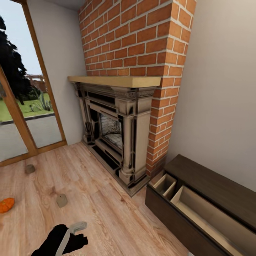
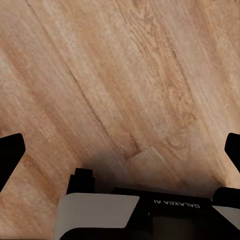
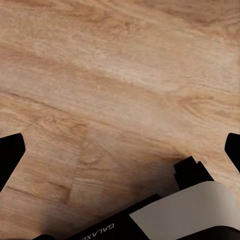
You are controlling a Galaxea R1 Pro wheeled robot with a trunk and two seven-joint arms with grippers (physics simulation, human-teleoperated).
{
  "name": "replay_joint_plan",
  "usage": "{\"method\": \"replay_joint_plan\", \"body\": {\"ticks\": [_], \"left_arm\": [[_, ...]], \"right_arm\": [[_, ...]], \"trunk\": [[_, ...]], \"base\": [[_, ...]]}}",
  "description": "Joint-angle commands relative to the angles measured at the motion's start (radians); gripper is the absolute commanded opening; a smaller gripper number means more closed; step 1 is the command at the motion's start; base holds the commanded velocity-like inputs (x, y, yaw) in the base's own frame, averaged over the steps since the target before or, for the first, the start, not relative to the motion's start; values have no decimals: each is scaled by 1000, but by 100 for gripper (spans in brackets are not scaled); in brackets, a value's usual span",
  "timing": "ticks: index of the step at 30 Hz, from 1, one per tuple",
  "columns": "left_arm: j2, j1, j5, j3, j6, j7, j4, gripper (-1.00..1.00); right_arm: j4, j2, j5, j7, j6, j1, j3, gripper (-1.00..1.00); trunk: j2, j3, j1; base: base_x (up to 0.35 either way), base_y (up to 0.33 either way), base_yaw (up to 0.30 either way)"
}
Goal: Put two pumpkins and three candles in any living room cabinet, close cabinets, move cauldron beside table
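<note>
One orange pumpkin (image 1: 6,204) lies on the wood floor at the left edge of the head view. Two stubby tan-grey candles (image 1: 30,168) (image 1: 62,200) stand on the floor to its right. The dark-brown cabinet (image 1: 209,179) runs along the right wall with two drawers (image 1: 199,209) pulled open, their pale insides bare. My left arm (image 1: 64,239) hangs low at the bottom, near the closer candle. My left gripper (image 2: 120,150) and my right gripper (image 3: 120,150) are both open over bare floorboards, holding nothing. The cauldron and the table are out of view.
A stone fireplace (image 1: 117,131) under a red brick chimney (image 1: 138,39) stands straight ahead. A wood-framed glass door (image 1: 21,117) is on the left. Wood floor (image 1: 99,199) stretches between the candles and the cabinet.
</note>
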Motion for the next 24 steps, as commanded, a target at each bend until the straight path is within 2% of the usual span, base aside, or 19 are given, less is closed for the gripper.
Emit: {"method": "replay_joint_plan", "body": {"ticks": [1,24], "left_arm": [[0,0,0,0,0,0,0,100],[1,0,0,-1,-2,-3,0,100]], "right_arm": [[0,0,0,0,1,0,0,100],[0,0,0,0,0,0,2,100]], "trunk": [[0,0,0],[0,0,0]], "base": [[0,0,294],[0,0,293]]}}
